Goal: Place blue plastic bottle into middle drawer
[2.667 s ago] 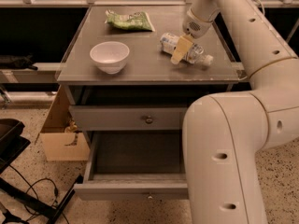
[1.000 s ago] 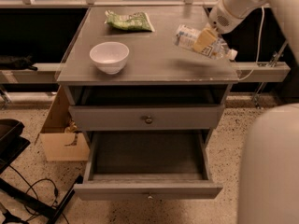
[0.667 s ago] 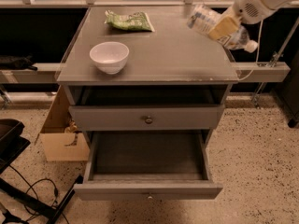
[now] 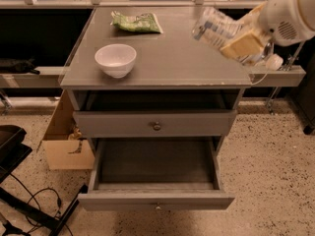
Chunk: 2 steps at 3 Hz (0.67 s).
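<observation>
The blue plastic bottle (image 4: pixel 219 32) is clear with a white-and-blue label and a white cap at its lower right. It hangs tilted in the air above the right edge of the cabinet top. My gripper (image 4: pixel 243 45) is shut on it, with a tan finger pad across its body. The white arm comes in from the upper right. The middle drawer (image 4: pixel 156 168) is the lowest grey drawer. It is pulled out, with a dark bare inside and a small round knob on its front.
A white bowl (image 4: pixel 115 59) and a green snack bag (image 4: pixel 135 22) rest on the grey cabinet top (image 4: pixel 172 58). The knobbed drawer above (image 4: pixel 156 125) is shut. A cardboard box (image 4: pixel 64 141) stands at the cabinet's left, with black cables and a black frame on the floor.
My gripper has lifted the bottle off the cabinet top and carried it right and up, past the cabinet's right edge. The arm has swung out of the foreground.
</observation>
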### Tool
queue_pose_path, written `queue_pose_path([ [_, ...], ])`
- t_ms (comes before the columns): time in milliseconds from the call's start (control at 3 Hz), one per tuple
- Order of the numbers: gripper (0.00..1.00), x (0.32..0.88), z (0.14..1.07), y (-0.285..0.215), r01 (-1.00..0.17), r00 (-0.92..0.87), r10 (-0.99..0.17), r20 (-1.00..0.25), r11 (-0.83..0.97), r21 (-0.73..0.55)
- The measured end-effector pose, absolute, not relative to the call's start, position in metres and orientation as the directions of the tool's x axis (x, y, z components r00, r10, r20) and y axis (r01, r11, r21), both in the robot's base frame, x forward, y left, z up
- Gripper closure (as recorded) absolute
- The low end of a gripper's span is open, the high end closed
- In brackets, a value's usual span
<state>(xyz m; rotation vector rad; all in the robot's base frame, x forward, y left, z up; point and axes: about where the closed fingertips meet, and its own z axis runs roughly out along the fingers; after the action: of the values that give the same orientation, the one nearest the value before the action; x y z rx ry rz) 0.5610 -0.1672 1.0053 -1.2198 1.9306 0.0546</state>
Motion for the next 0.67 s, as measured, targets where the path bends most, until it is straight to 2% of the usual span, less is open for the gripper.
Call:
queue_pose_path([
  [667,1.0,0.511,0.842,-0.135,-0.88,-0.263,-0.805,-0.532,0.426,-0.21],
])
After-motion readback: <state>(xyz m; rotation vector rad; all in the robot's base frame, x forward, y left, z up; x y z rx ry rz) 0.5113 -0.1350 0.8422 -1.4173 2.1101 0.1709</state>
